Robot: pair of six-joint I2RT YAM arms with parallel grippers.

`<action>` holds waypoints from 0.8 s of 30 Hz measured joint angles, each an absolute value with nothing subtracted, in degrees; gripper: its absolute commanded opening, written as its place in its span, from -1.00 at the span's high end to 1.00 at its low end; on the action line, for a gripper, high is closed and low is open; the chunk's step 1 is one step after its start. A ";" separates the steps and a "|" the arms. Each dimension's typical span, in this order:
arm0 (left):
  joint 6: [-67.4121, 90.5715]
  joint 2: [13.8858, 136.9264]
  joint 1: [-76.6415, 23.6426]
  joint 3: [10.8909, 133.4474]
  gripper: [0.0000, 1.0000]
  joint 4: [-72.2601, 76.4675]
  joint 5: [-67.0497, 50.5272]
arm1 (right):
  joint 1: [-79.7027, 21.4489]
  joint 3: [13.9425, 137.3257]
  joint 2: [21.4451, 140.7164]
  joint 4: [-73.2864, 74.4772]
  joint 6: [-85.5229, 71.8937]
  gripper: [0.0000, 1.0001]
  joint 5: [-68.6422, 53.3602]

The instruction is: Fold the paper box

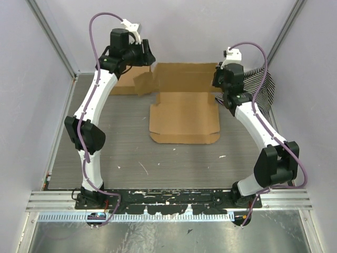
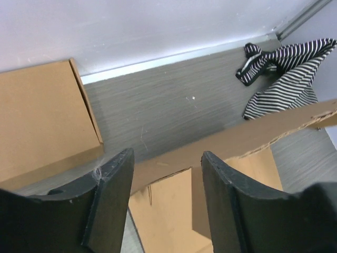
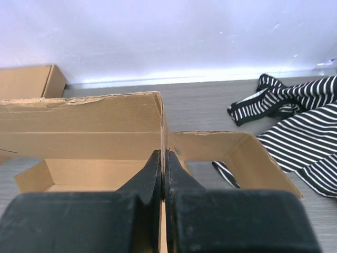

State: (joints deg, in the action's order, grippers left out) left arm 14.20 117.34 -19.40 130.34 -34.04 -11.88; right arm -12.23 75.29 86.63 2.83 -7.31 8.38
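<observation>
The paper box (image 1: pixel 184 113) lies in the middle of the table, its back panel raised and its front flap flat. My right gripper (image 1: pixel 216 74) is shut on the right edge of the box's raised back panel; in the right wrist view (image 3: pixel 164 158) the thin cardboard edge runs between the closed fingers, with the back wall (image 3: pixel 79 126) to the left. My left gripper (image 1: pixel 149 57) is open and empty above the box's back left corner. In the left wrist view (image 2: pixel 167 161) the fingers straddle the top edge of a raised flap (image 2: pixel 253 137) without touching it.
A compact brown cardboard box (image 1: pixel 128 80) sits at the back left, behind the left arm, and shows in the left wrist view (image 2: pixel 42 116). A black-and-white striped cloth (image 1: pixel 266 84) lies at the back right beside the right gripper. Walls enclose the back and sides.
</observation>
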 measured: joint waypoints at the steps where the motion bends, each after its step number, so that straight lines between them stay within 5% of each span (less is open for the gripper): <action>1: 14.22 117.34 -19.40 130.34 -0.15 -34.57 -12.12 | -12.38 74.11 85.97 0.64 -6.96 0.98 8.97; 24: 14.15 116.18 -20.97 125.89 -0.03 -40.38 -14.44 | -14.13 68.77 85.91 -0.64 -8.08 0.98 14.28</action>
State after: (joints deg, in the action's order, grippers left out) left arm 14.15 116.18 -20.97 125.89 -40.38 -14.44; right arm -14.13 68.77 85.91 -0.64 -8.08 14.28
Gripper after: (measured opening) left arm 0.521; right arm 0.047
